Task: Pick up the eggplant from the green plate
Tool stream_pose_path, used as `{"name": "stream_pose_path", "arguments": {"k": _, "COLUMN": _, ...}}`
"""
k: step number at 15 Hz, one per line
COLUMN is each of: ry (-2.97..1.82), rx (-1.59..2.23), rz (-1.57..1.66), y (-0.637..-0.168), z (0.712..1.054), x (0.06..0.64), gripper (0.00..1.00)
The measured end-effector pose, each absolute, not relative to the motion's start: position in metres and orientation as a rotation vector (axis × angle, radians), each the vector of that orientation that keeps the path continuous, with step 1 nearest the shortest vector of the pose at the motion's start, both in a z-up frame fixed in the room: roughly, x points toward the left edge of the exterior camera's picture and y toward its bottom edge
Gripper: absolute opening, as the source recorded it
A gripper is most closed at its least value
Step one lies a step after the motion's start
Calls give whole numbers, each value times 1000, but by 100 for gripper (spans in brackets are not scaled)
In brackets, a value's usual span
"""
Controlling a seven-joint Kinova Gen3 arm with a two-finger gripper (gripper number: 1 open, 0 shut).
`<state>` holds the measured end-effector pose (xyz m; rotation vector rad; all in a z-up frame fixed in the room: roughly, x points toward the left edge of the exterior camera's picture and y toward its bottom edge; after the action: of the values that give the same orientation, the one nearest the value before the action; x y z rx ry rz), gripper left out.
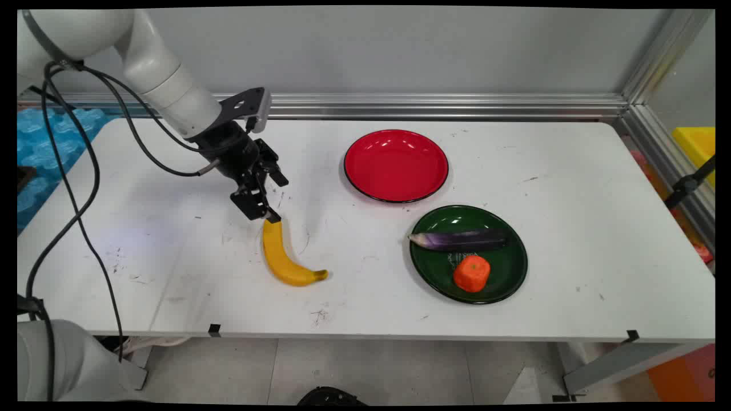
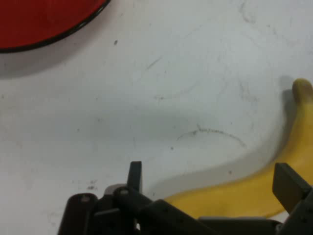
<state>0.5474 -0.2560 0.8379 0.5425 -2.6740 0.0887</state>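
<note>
A yellow banana point(image 1: 282, 260) lies on the white table point(image 1: 171, 257), its curve bending toward the near side. My gripper point(image 1: 268, 216) is some way above the banana's far end and does not touch it. In the hand view the gripper point(image 2: 212, 181) is open, and the banana point(image 2: 244, 193) lies between its two fingers point(image 2: 134, 176), reaching past the right one to its brown tip. Nothing is held.
A red plate point(image 1: 396, 165) sits bare at the table's back middle, and its edge shows in the hand view point(image 2: 44, 19). To the right, a green plate point(image 1: 502, 268) carries a purple eggplant point(image 1: 460, 240) and an orange mandarin.
</note>
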Motion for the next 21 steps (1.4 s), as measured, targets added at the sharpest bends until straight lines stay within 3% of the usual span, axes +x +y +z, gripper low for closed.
{"name": "stream_pose_path", "arguments": {"k": 5, "ry": -2631, "rx": 520, "rz": 90, "y": -259, "z": 845, "x": 522, "gripper": 100}}
{"name": "stream_pose_path", "arguments": {"k": 12, "ry": -2506, "rx": 475, "rz": 140, "y": -279, "z": 853, "x": 425, "gripper": 100}}
{"name": "stream_pose_path", "arguments": {"k": 21, "ry": -2433, "rx": 486, "rz": 194, "y": -306, "z": 815, "x": 327, "gripper": 100}}
